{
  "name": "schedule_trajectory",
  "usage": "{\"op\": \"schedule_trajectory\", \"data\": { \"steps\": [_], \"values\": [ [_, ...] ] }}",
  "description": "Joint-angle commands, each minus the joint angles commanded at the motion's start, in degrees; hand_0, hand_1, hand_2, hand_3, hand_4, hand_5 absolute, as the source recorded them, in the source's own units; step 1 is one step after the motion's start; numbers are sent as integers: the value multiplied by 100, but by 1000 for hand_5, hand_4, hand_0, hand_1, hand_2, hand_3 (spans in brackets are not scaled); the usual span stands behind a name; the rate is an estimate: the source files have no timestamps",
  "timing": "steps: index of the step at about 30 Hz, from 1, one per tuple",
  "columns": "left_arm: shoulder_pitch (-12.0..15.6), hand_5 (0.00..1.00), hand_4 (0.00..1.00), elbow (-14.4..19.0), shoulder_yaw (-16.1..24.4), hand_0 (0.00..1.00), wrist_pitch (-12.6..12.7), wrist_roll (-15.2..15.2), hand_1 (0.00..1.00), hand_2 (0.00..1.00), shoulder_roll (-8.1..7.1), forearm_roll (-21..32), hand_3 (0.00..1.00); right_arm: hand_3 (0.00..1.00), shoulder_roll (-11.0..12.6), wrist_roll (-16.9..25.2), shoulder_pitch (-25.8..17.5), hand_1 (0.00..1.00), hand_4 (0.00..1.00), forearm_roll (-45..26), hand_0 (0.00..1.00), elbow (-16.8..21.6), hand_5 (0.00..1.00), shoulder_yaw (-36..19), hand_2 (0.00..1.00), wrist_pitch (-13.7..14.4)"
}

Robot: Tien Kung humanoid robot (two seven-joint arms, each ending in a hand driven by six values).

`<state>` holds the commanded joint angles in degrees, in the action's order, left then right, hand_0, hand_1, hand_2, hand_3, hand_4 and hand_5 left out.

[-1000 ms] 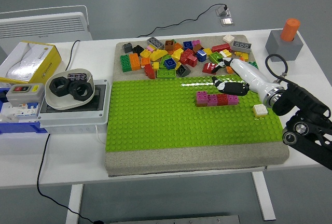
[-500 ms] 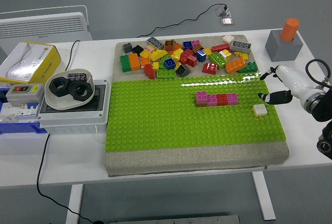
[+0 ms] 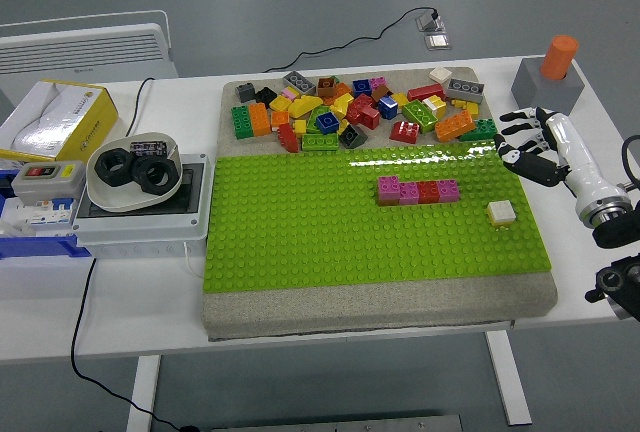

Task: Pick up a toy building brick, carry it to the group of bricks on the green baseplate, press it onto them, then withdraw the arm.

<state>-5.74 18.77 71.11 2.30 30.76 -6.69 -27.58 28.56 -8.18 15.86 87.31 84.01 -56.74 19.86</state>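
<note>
A row of pink, magenta and red bricks [image 3: 418, 190] stands pressed onto the green baseplate [image 3: 300, 232] right of its middle. A single white brick [image 3: 501, 212] sits on the plate further right. Several loose bricks [image 3: 360, 110] of many colours lie in a heap behind the plate. My right hand [image 3: 522, 142] hovers off the plate's right edge, beside the heap's right end, its fingers spread and holding nothing. The left arm does not show.
A grey block with an orange cylinder [image 3: 549, 80] stands at the back right. On the left are a white bowl with black nuts [image 3: 134, 171], a grey box [image 3: 140, 214], a yellow-white carton [image 3: 55, 117] and a cable [image 3: 85, 302] hanging over the front edge.
My right hand has pulled back from the brick row to the right, off the baseplate, and its fingers have spread. The bricks on the plate have not moved.
</note>
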Motion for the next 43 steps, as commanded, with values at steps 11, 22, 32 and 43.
{"op": "schedule_trajectory", "data": {
  "steps": [11,22,32,43],
  "values": [
    [-17,998,998,-3,-5,640,-5,-7,590,751,-21,3,987,658,475,-1172,151,695,666,1659,719,147,244,404,739,-972],
    [-33,998,998,4,19,640,6,14,590,751,-34,-41,987,659,952,-1414,377,728,678,1735,742,436,215,1039,762,-1242],
    [-28,998,998,13,50,641,13,46,590,751,-34,-105,987,672,948,-1667,362,778,690,1701,786,480,170,1162,801,-1436],
    [-24,998,998,17,74,640,17,63,589,750,-38,-148,986,683,807,-1900,483,803,685,2065,810,228,138,1512,821,-1557]
  ]
}}
